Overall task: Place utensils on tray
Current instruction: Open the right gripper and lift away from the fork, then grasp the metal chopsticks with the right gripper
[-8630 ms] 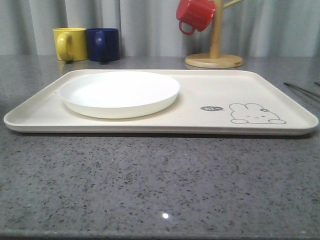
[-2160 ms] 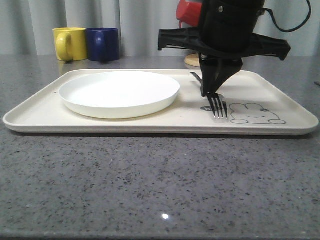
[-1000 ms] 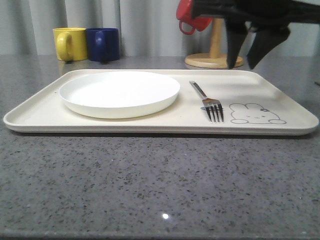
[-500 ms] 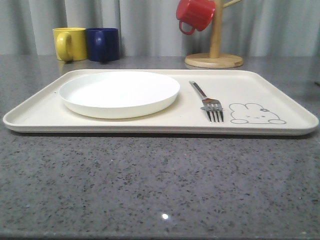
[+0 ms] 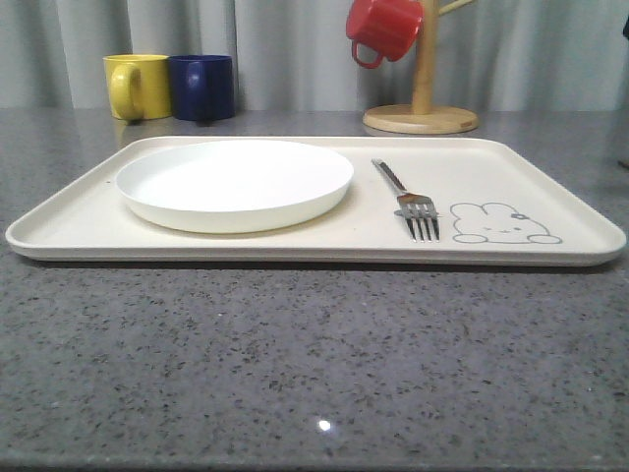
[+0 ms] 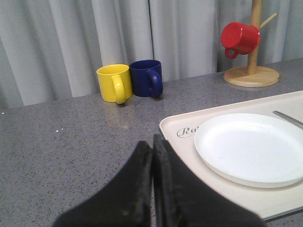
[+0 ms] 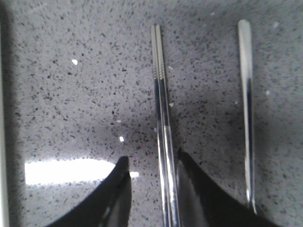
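A: Since the first earlier frame, the fork has arrived on the tray; the right arm that hung over it earlier is gone from the front view. Nothing on the tray shifted in the last half second.

B: Fork position relative to the plate?

A: Just beside the plate on the robot's right, apart from it, lying flat with tines toward the camera, between the plate and the rabbit drawing. The plate sits on the tray too, toward the left end.

B: Right gripper?

A: Its wrist view looks down at the grey counter. Fingers parted, one either side of the metal sticks (two lying pressed together, looks like a chopstick pair). Not closed on them; gaps show on both sides. Whether the tips touch the counter, can't tell.

B: Anything else there?

A: One more slim metal handle lies near the sticks, roughly parallel, apart from them. Its working end is cut off, so can't tell what utensil it is.

B: Left gripper?

A: Fingers pressed together, holding nothing, over the counter near the tray's corner with the script.

B: Background?

A: Yellow mug and blue mug touching side by side behind the plate; red mug hanging on the wooden stand behind the fork.
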{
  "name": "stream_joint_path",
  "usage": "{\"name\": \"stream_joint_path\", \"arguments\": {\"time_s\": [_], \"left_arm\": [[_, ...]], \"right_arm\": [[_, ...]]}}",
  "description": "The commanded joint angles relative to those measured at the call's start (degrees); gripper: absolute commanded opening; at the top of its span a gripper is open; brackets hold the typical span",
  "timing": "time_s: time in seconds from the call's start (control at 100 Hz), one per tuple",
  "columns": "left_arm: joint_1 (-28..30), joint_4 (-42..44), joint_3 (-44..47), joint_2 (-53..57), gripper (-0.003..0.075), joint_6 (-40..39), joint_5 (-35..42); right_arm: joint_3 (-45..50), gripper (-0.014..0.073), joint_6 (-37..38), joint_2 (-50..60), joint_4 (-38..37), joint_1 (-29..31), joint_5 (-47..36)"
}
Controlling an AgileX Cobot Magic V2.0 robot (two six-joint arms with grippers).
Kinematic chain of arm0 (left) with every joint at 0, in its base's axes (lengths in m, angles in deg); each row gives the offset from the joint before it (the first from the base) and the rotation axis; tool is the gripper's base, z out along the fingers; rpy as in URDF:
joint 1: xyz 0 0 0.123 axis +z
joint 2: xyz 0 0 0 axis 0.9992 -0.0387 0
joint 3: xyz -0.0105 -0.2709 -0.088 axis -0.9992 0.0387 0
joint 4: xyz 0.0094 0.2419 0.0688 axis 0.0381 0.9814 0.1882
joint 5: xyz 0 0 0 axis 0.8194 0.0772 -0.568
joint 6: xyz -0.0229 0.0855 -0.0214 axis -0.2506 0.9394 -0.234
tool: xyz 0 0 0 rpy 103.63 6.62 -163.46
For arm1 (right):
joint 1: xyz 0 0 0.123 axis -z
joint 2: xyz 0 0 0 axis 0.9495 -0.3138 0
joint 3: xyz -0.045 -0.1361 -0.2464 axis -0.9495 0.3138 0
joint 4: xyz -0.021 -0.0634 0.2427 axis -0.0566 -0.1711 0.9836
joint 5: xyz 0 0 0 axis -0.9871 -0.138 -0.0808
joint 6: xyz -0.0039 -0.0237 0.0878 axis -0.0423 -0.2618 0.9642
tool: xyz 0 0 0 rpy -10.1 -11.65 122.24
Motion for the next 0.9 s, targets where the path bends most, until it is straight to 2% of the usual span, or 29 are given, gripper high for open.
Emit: {"name": "stream_joint_path", "arguments": {"time_s": [0.0, 0.29, 0.89], "left_arm": [[-0.2, -0.3, -1.5, -0.5, -0.0017, -0.6, 4.7], [-0.2, -0.3, -1.5, -0.5, -0.0017, -0.6, 4.7], [-0.2, -0.3, -1.5, -0.5, -0.0017, -0.6, 4.7]], "right_arm": [[-1.5, 0.0262, -1.0, 0.8, 0.0, 0.4, -2.3], [-1.5, 0.0262, -1.4, -3.0, 0.0, 0.5, -2.7], [-1.5, 0.0262, -1.6, -3.3, -1.5, 0.5, -3.5]]}}
